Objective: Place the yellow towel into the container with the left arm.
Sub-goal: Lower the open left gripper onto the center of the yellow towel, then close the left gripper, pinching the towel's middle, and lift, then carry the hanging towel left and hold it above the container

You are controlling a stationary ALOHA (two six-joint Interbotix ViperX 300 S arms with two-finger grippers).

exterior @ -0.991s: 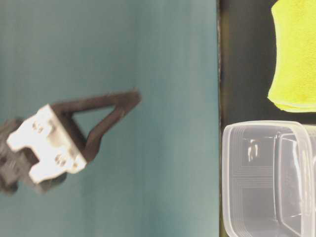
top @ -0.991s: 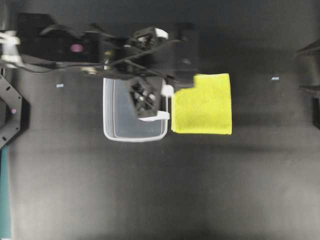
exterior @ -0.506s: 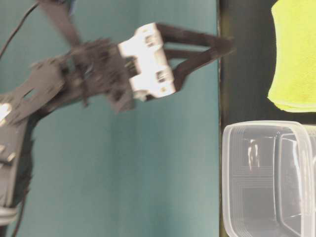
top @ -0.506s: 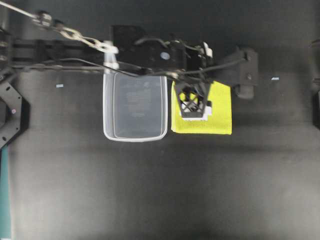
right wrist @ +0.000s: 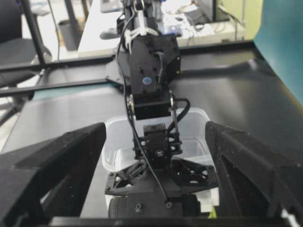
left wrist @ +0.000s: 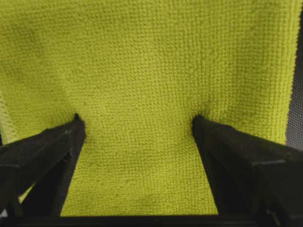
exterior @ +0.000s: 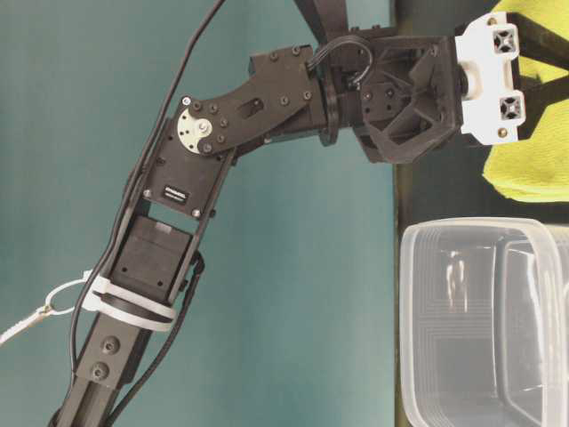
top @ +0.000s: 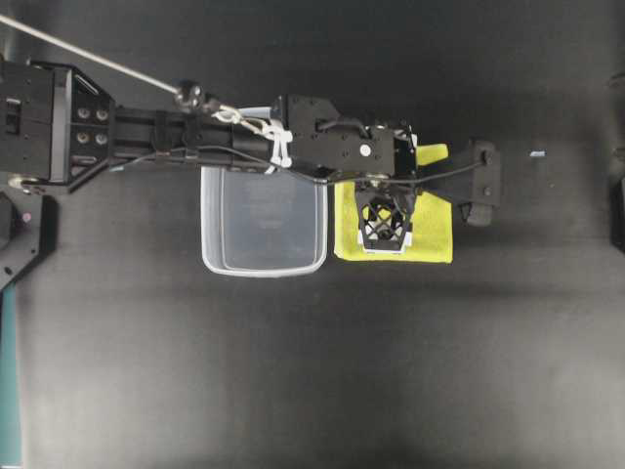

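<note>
Overhead view shows one yellow towel (top: 435, 234) lying flat on the black table (top: 312, 371), just right of one clear container (top: 264, 220). Much of the towel is hidden under the left arm (top: 195, 147), which reaches in from the left edge across the far rim of the container; only the towel's near strip, right side and a far corner show. The left gripper (top: 386, 223) points down over the towel's middle, and its wrist and camera housing cover the rest.

From the left wrist camera the towel fills nearly the whole picture. Two black fingers (left wrist: 45, 161) stand wide apart with their tips pressed into the cloth, which dimples at each tip; nothing is pinched between them, so the gripper is open and resting on the towel.

At table level the container is cut off at the right and bottom edges, and the towel is partly hidden behind the gripper's white part.

The right gripper (right wrist: 156, 165) shows only as two blurred black fingers spread wide at the picture's sides, open and holding nothing. Beyond them, the container appears empty, partly blocked by the left arm.
</note>
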